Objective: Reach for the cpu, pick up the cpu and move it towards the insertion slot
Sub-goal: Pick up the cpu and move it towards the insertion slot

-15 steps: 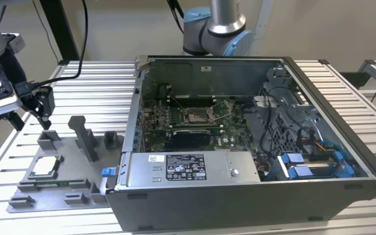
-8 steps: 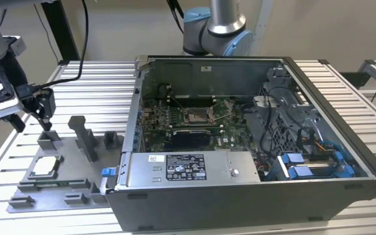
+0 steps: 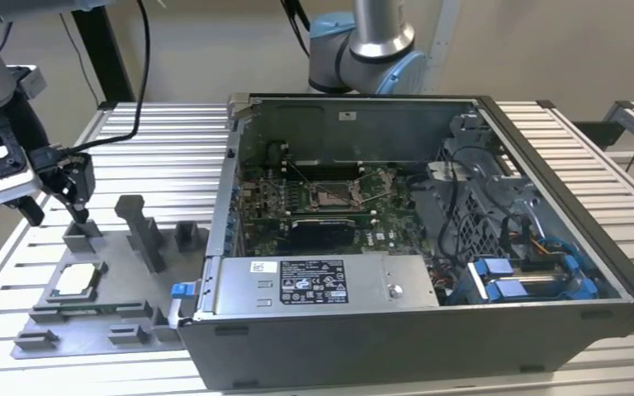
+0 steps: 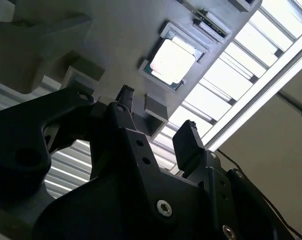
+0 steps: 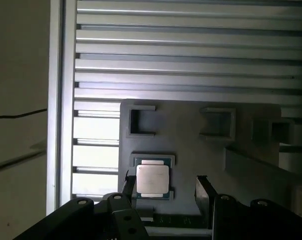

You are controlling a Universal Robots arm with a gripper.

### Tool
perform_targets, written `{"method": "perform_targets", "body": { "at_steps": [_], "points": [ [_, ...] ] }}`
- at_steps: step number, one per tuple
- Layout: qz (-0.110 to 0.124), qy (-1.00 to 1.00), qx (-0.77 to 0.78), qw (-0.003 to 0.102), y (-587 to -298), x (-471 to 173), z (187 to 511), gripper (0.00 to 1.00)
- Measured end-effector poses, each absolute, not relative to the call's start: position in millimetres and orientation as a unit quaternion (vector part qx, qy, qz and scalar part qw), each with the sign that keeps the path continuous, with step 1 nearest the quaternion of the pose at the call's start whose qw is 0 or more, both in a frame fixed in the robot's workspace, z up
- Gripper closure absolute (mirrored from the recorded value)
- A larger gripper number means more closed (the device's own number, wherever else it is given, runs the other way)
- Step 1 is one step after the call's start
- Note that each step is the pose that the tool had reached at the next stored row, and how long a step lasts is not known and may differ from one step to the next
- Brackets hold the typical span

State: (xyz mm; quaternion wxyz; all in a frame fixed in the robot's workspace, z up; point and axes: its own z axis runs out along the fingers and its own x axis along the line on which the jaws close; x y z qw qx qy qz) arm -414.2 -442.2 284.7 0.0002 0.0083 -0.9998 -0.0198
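The cpu (image 3: pixel 77 280) lies flat in its little seat on the grey block tray (image 3: pixel 130 318), at the lower left of the exterior view. Its shiny top faces up. Nothing is touching it.

A bit farther back, at the left edge of that view, the gripper (image 3: pixel 55 210) hangs over the same tray. Its two black fingers (image 3: pixel 78 206) are spread wide apart and hold nothing. In both wrist views the cpu (image 5: pixel 152 181) (image 4: pixel 172 61) shows past the fingertips, with a gap between it and the gripper (image 5: pixel 166 182) (image 4: pixel 157 110).

The tray sits on a table (image 3: pixel 152 140) made of metal slats.

To the right of the tray, in the middle of the exterior view, is the open computer case (image 3: pixel 428 330). The insertion slot (image 3: pixel 333 195) sits inside on the green board (image 3: pixel 262 214), well apart from the cpu.
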Motion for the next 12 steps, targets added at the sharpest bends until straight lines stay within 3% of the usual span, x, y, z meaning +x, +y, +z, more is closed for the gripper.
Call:
{"method": "perform_targets", "body": {
  "at_steps": [12],
  "points": [
    [-0.02, -1.0, 0.008, 0.0, -442.3, -418.8, 274.9, 0.0]
  ]
}}
